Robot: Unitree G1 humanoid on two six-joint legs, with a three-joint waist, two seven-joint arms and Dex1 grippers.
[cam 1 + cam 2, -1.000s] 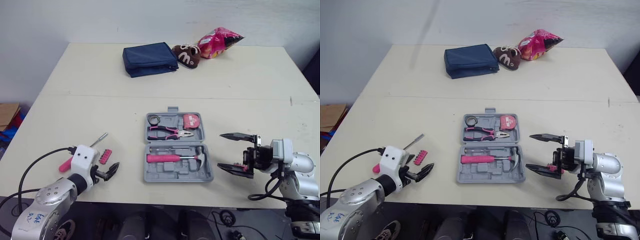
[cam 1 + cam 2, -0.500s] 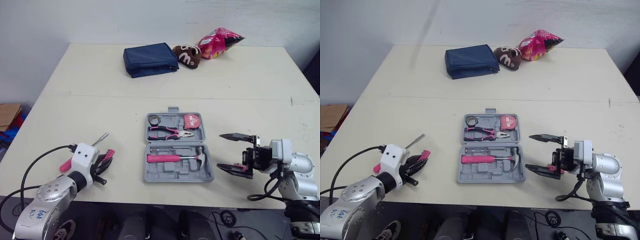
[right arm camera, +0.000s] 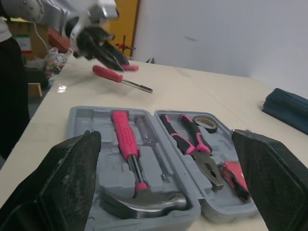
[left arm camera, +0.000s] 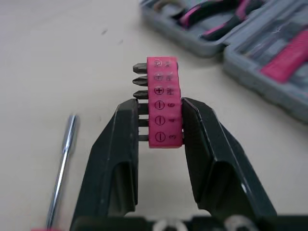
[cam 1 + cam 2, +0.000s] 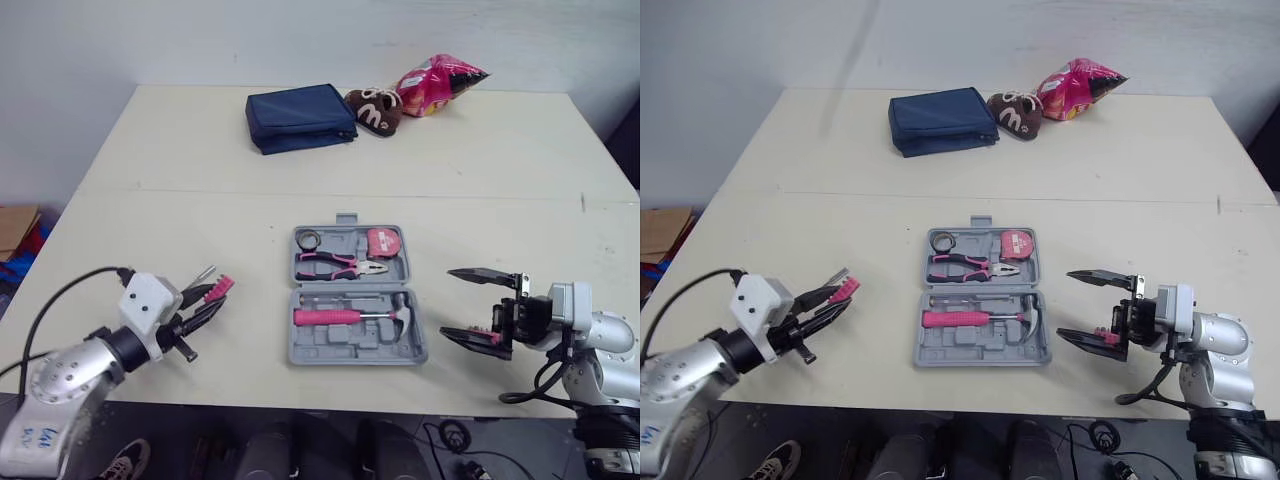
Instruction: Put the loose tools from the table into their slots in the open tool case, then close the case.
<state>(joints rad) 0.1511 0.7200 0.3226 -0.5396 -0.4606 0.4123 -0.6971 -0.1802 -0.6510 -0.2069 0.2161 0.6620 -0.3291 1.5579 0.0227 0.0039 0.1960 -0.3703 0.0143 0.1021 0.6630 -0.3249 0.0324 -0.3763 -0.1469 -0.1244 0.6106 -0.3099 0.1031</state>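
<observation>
Left end effector [image 5: 203,302] now pinches the bit holder [image 4: 162,103], lifted off the desk [image 5: 180,140] at 9 o'clock of the tool case [image 5: 352,350] (screwdriver [image 4: 62,163] not yet picked up). Right end effector [image 5: 476,306] spread. Slotting likely next.

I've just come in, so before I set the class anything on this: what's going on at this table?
The robot's left gripper is shut on the pink bit holder, holding it to the left of the open tool case, with the screwdriver lying loose on the table close by. The right gripper hangs open and empty on the case's right. The hammer, pliers and tape measure sit in their slots; the case is not yet closed.
</observation>
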